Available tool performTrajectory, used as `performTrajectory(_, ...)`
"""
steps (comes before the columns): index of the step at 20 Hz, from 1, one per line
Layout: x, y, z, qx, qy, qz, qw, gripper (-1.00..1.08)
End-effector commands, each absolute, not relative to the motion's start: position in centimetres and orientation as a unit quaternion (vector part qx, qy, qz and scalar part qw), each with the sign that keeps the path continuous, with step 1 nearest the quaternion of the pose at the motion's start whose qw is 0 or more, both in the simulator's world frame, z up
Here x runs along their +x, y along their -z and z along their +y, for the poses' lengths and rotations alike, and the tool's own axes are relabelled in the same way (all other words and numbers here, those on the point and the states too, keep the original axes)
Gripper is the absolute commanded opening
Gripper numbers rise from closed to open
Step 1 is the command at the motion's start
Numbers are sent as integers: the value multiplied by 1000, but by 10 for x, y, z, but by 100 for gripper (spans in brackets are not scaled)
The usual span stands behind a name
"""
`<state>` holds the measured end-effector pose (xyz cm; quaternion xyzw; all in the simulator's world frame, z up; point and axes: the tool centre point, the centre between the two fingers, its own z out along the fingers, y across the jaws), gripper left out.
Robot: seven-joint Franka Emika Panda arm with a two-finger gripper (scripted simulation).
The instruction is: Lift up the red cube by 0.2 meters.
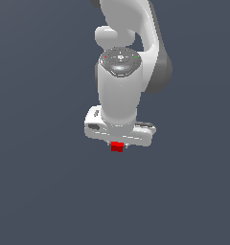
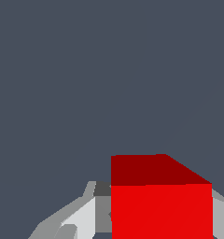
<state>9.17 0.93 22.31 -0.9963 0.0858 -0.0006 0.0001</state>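
Note:
The red cube (image 1: 117, 147) is tiny and shows just below the white hand of my gripper (image 1: 118, 143) in the exterior view. The arm hangs over it and hides most of the fingers. In the wrist view the red cube (image 2: 160, 210) fills the space between the two grey-white fingers (image 2: 81, 219), with a darker red face turned away from the camera. The fingers press against both of its sides, so the gripper (image 2: 153, 221) is shut on the cube. I cannot tell whether the cube rests on the floor or hangs above it.
A plain dark blue-grey surface (image 1: 40, 191) lies all around. The white arm's links and wrist (image 1: 119, 86) stand over the cube in the exterior view.

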Motion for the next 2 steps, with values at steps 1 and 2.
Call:
performTrajectory(1, 92, -228, 9, -996, 0, 86, 0, -100)
performTrajectory(2, 92, -228, 9, -996, 0, 86, 0, -100)
